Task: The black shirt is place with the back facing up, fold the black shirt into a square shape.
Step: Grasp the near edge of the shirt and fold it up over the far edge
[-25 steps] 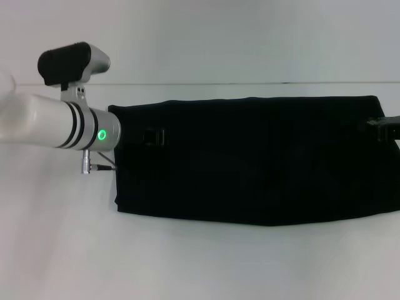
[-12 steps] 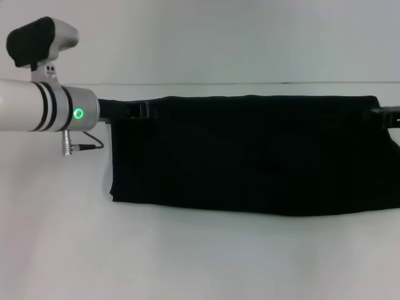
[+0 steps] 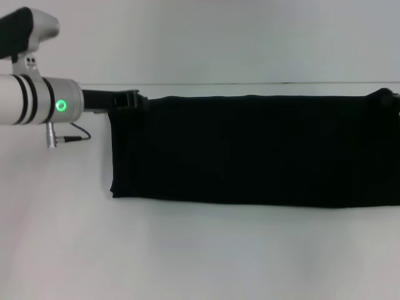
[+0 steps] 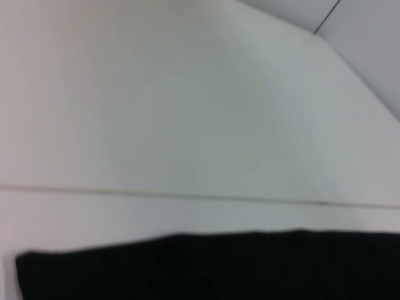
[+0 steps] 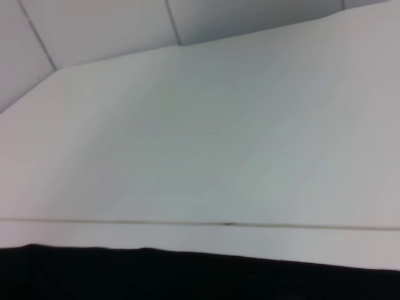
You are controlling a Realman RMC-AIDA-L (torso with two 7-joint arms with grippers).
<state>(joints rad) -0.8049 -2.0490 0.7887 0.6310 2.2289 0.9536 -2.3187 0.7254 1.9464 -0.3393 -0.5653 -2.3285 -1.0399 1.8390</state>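
Black shirt [image 3: 256, 150] as a wide folded band across the frame's middle on the white surface [image 3: 200, 256], left gripper [image 3: 134, 100] at its upper left corner, grip unclear, right gripper [image 3: 390, 100] at upper right edge, grip unclear

You had a plain white table [image 3: 200, 256] filling the near ground, bare and even in tone. Across it a thin dark seam [image 3: 250, 83] ran left to right, and beyond it the white table top went on. In the wrist views the surface past the table seemed panelled, with faint dark joint lines [image 5: 174, 22].
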